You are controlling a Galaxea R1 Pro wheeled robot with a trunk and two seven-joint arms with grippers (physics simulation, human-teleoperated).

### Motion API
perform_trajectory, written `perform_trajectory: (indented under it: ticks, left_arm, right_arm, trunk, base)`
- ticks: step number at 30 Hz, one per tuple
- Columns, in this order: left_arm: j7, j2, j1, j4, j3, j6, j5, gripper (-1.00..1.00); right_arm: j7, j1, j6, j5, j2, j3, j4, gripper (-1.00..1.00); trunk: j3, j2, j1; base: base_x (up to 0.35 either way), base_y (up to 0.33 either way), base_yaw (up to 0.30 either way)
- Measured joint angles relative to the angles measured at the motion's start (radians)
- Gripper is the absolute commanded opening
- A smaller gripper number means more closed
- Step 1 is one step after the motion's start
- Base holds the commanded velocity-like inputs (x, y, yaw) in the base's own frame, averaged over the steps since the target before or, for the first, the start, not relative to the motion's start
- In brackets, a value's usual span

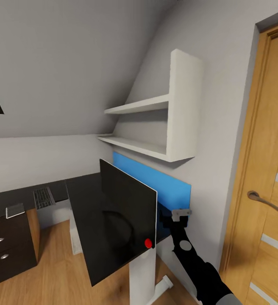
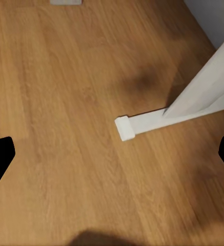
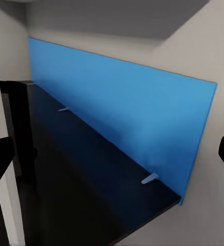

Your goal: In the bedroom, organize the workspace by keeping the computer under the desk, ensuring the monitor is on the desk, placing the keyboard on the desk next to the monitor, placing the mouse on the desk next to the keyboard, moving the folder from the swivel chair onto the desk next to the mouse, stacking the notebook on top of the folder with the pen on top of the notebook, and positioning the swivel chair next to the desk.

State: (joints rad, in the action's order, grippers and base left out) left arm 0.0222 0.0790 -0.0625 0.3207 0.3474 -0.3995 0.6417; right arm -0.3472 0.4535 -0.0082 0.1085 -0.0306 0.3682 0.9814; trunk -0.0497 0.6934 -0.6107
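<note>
The monitor [image 1: 122, 220], a wide black screen with a red dot at a lower corner, stands tilted over the near end of the black desk [image 1: 84, 186]. How it rests is hidden. My right gripper [image 1: 166, 217] is just behind the monitor's right edge, above the desk. It is open [image 3: 112, 159], facing bare desk top [image 3: 91, 169] with nothing between its fingers. The keyboard [image 1: 43, 197] lies at the desk's far corner, with a flat grey notebook [image 1: 15, 210] to its left. My left gripper [image 2: 112, 159] hangs open above the wooden floor [image 2: 65, 102].
A blue panel [image 1: 168, 184] runs along the wall behind the desk. White shelves [image 1: 173, 127] hang above it. Black drawers [image 1: 3, 241] stand at the left, the desk's white leg [image 1: 143, 275] and foot [image 2: 142, 123] are close by, and a wooden door [image 1: 266, 190] is at the right.
</note>
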Motion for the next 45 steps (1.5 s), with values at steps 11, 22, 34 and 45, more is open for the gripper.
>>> perform_trajectory:
  ticks: [11,22,34,45]
  left_arm:
    - [0.0,0.0,0.0,0.0,0.0,0.0,0.0,1.0]
    - [0.0,0.0,0.0,0.0,0.0,0.0,0.001,1.0]
    - [0.0,0.0,0.0,0.0,0.0,0.0,0.0,1.0]
    - [0.0,0.0,0.0,0.0,0.0,0.0,0.0,1.0]
  right_arm:
    - [0.0,0.0,0.0,0.001,-0.005,0.003,-0.016,1.0]
    - [-0.002,0.0,0.0,0.001,-0.005,0.003,-0.02,1.0]
    - [-0.002,0.0,0.0,0.001,-0.006,0.002,-0.026,1.0]
    - [-0.002,0.0,0.0,0.002,-0.006,0.002,-0.032,1.0]
  trunk:
    - [0.0,0.0,0.0]
    - [0.0,0.0,0.0]
    - [0.0,0.0,0.0]
    - [0.0,0.0,0.0]
  base:
    - [-0.122,-0.104,-0.001]
    - [-0.01,-0.009,0.0]
    - [0.0,0.0,0.0]
    - [0.0,0.0,0.0]
